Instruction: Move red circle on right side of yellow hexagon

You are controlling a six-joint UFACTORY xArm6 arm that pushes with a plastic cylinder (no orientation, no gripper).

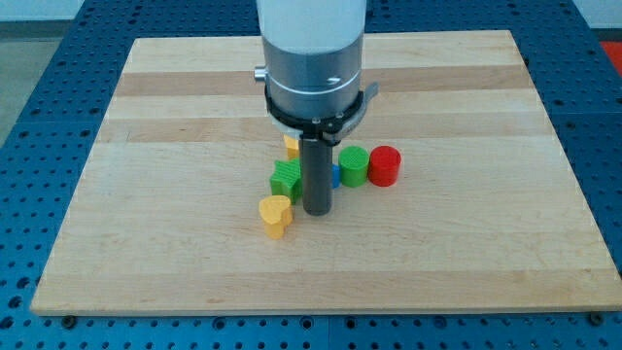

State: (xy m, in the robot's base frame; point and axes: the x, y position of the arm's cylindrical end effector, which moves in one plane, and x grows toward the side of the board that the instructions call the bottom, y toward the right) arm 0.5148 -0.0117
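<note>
My tip (318, 210) rests on the wooden desk (146, 243); there are no jaws to report. The red circle (385, 165) sits to its upper right, touching a green circle (354, 166). A green star (286, 179) and a yellow heart (276, 215) lie left. A yellow block (292, 146), its shape hidden, peeks out above. No writing shows.

Legible text, labels, brands, numbers, signs: none. Checked surfaces: wooden worktop (175, 253), coloured blocks, arm housing (313, 49). No markings can be read on any.
</note>
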